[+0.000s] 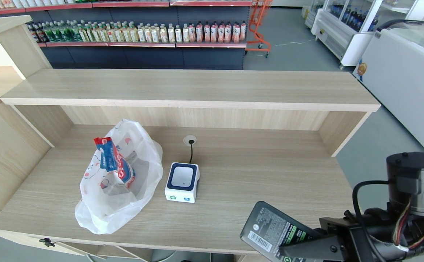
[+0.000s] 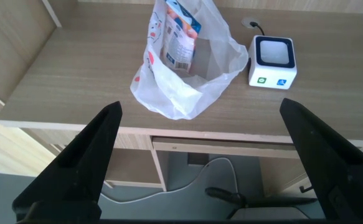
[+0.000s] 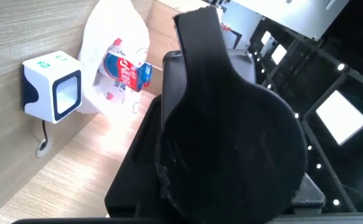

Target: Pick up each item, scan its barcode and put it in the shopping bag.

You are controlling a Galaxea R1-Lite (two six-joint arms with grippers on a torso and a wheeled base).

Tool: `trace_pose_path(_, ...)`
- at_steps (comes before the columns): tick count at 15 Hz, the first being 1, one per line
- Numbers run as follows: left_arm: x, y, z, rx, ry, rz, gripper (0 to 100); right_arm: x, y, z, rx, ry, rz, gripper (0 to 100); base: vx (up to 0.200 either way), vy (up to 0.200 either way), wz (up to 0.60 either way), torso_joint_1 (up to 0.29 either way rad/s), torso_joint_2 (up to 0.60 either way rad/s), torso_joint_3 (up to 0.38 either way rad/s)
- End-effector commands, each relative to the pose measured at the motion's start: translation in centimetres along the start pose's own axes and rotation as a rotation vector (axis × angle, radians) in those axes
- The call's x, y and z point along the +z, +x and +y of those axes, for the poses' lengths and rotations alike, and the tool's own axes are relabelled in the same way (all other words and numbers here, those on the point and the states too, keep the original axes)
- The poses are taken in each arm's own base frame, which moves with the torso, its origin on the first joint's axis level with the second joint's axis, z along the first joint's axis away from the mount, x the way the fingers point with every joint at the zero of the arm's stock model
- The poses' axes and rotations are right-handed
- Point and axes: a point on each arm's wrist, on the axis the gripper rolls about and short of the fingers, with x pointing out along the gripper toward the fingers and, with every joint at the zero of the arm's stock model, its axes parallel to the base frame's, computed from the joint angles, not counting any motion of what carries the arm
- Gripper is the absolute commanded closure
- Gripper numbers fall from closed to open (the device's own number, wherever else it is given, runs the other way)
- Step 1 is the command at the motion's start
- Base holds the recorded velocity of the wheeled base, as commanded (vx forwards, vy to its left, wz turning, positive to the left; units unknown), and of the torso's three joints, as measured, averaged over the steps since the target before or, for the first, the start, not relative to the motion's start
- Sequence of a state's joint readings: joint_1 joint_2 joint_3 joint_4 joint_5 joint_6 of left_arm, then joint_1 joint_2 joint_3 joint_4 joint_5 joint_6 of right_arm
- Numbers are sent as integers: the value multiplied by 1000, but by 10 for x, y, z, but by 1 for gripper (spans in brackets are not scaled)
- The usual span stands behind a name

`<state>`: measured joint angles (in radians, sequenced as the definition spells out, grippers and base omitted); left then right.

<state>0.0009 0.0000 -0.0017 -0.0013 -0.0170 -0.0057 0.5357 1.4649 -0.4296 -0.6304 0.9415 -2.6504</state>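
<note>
A dark bottle with a white barcode label hangs over the counter's front right corner, and my right gripper (image 1: 308, 244) is shut on its lower end. Up close the bottle (image 3: 231, 137) hides the middle of the right wrist view. The white scanner (image 1: 182, 182) with a blue-rimmed window sits mid-counter. Left of it stands the white plastic shopping bag (image 1: 119, 178), mouth open, with a red and blue packet (image 1: 113, 160) inside. My left gripper (image 2: 200, 109) hangs open in front of the counter edge, nothing between its fingers, facing the bag (image 2: 181, 81) and scanner (image 2: 273, 60).
The scanner's black cable runs into a round grommet (image 1: 190, 139) behind it. A raised wooden ledge (image 1: 190, 87) and side walls (image 1: 8, 153) enclose the counter. Bare wood (image 1: 270, 163) lies right of the scanner. White freezers (image 1: 404, 76) stand far right.
</note>
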Motion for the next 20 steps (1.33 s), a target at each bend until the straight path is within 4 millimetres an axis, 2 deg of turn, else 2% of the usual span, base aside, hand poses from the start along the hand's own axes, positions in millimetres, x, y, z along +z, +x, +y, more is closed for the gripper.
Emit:
trace_pose_path(1, 0, 0, 0, 1, 0, 0, 0, 0, 0, 0, -1, 1, -2, 100, 0, 0, 0, 0, 0, 0)
trace_pose_path(14, 0, 0, 0, 1, 0, 0, 0, 2, 0, -2, -15, 17, -14, 100, 0, 0, 0, 0, 0, 0)
trace_pose_path(15, 0, 0, 0, 1, 0, 0, 0, 2, -8, -11, -22, 84, 12, 100, 0, 0, 0, 0, 0, 0)
trace_pose_path(16, 0, 0, 0, 1, 0, 0, 0, 0, -14, -13, -17, 208, 40, 100, 0, 0, 0, 0, 0, 0)
trace_pose_path(18, 0, 0, 0, 1, 0, 0, 0, -4, -25, -7, 24, 554, 121, 100, 0, 0, 0, 0, 0, 0)
trace_pose_path(20, 0, 0, 0, 1, 0, 0, 0, -10, -58, -14, 73, 786, 367, 100, 0, 0, 0, 0, 0, 0)
